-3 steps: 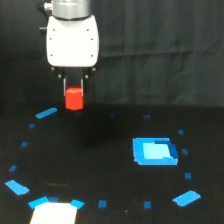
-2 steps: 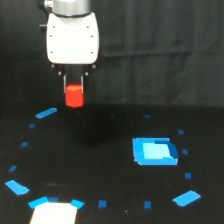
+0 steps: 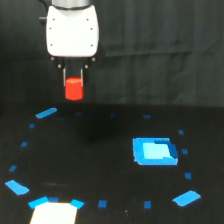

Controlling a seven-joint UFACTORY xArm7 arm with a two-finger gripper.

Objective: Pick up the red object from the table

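Observation:
The red object (image 3: 74, 89), a small red-orange block, hangs in the air well above the black table (image 3: 100, 165) at the exterior view's upper left. My gripper (image 3: 73, 86) is shut on it, its dark fingers (image 3: 64, 80) flanking the block's upper part under the white arm head (image 3: 72, 31). A faint shadow lies on the table below the block.
A larger blue square piece (image 3: 154, 151) lies on the table at the exterior view's right. Small blue tape marks ring the surface, with bigger blue patches at the left (image 3: 46, 113) and lower right (image 3: 186, 198). A white patch (image 3: 54, 212) sits at the near edge.
The arm has risen a little, carrying the red object higher above the table. The blue piece and tape marks have not moved.

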